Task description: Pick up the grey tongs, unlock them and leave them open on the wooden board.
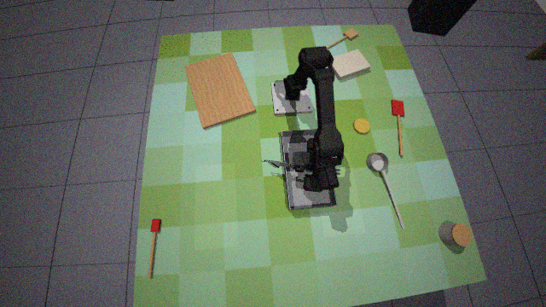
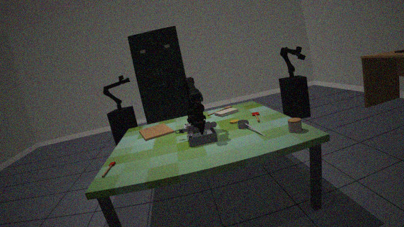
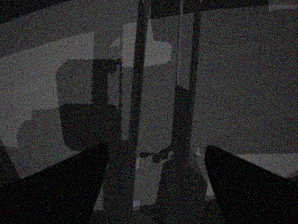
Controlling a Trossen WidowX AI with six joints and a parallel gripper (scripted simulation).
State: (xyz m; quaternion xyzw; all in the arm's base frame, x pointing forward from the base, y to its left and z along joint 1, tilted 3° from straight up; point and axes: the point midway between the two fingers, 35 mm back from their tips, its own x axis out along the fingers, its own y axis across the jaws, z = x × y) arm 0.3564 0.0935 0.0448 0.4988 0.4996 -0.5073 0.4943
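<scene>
The grey tongs (image 1: pixel 274 164) (image 2: pixel 180 131) (image 3: pixel 137 85) lie across the roasting tin (image 1: pixel 299 199) (image 2: pixel 202 141), one end sticking out past the tin's left side in the top view. The arm hides their other end there. My gripper (image 3: pixel 157 152) is down over the tin, partly closed but still open. In the wrist view both tong arms run between the fingers, with small gaps seeming to remain at each side. The dark picture does not show the lock. The wooden board (image 1: pixel 219 91) (image 2: pixel 156 132) lies apart, at the back left, with nothing on it.
The arm's base plate (image 1: pixel 279 107) stands between board and tin. To the right are a yellow disc (image 1: pixel 362 126), a grey ladle (image 1: pixel 392 194), a red-headed spatula (image 1: pixel 397 108) and a lidded jar (image 1: pixel 461 234). A pale block (image 1: pixel 351 64) lies behind. Another red-headed spatula (image 1: pixel 155 225) lies front left.
</scene>
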